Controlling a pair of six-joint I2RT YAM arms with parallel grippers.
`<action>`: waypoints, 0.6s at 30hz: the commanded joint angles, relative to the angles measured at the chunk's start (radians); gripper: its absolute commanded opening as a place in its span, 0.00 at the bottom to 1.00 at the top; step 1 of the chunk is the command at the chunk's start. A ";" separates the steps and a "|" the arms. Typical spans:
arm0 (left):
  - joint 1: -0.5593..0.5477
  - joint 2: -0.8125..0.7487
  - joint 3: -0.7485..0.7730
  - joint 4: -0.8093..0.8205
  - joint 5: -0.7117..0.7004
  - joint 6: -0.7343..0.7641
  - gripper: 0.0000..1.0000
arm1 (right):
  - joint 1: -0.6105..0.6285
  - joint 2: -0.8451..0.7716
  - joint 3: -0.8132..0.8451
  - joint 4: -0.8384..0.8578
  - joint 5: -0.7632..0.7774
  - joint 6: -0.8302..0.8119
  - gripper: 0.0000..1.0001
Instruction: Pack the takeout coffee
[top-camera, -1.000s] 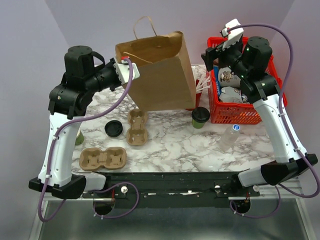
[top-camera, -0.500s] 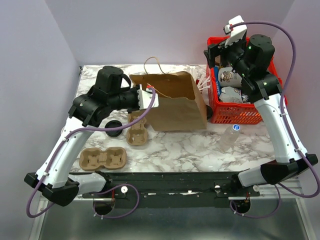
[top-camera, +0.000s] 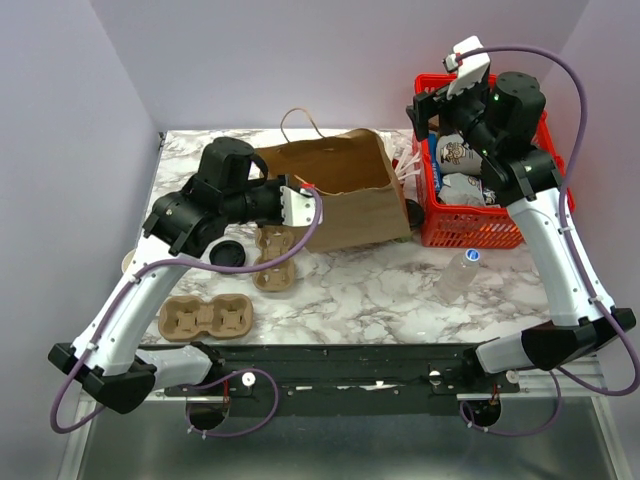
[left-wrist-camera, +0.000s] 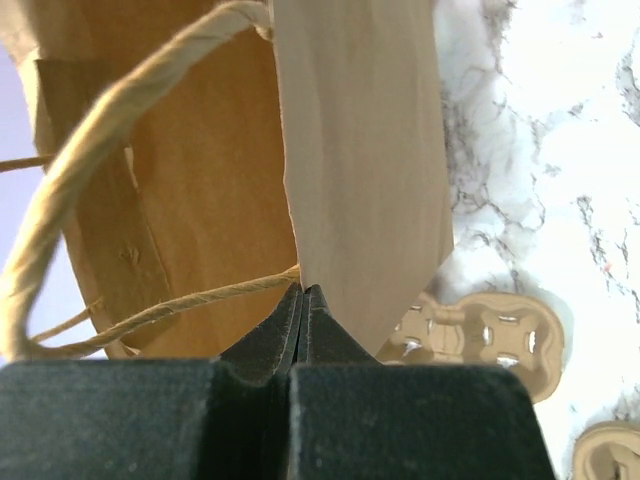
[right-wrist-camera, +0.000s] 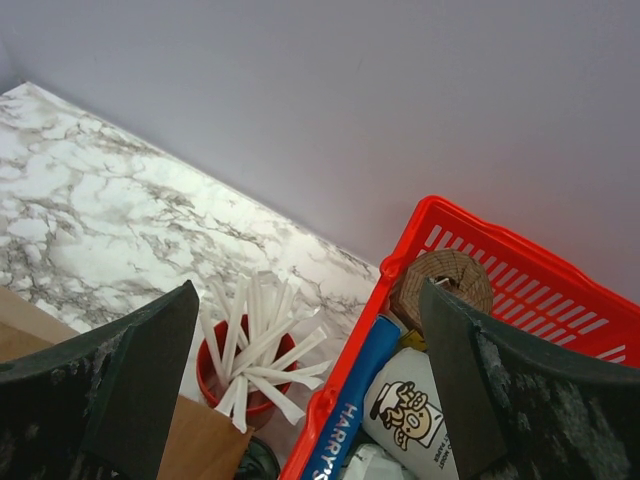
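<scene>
Left gripper (left-wrist-camera: 303, 296): jaws pinched fully together on a thin edge of the brown paper bag (top-camera: 340, 195), at the bag's left side, with a twine handle (left-wrist-camera: 120, 110) looping just beside the pinch. Bag: sits mid-table on the marble table (top-camera: 380, 290), open mouth up toward the overhead camera. Takeout coffee (top-camera: 412, 214): almost wholly hidden by the bag's right corner (only a dark sliver shows), wedged between the bag and the red basket (top-camera: 480, 232). Right gripper (right-wrist-camera: 308, 300): jaws spread wide, holding nothing, raised over the basket's far left corner. Below it: red cup of white sticks (right-wrist-camera: 245, 365), just left of the basket. Near the bag's left: cardboard cup carrier (top-camera: 273, 258), loose black lid (top-camera: 227, 254). Nearer: second carrier (top-camera: 205, 317). Near right: clear bottle (top-camera: 458, 275).
</scene>
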 joint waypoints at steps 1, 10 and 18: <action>-0.004 -0.047 0.050 0.060 0.000 -0.045 0.00 | -0.005 -0.022 -0.013 -0.008 -0.001 0.003 1.00; -0.006 -0.106 0.068 0.022 -0.017 -0.001 0.00 | -0.005 -0.005 0.010 -0.016 -0.026 -0.005 1.00; -0.006 -0.113 -0.005 0.026 0.000 0.004 0.00 | -0.005 0.020 0.030 -0.054 -0.119 0.012 1.00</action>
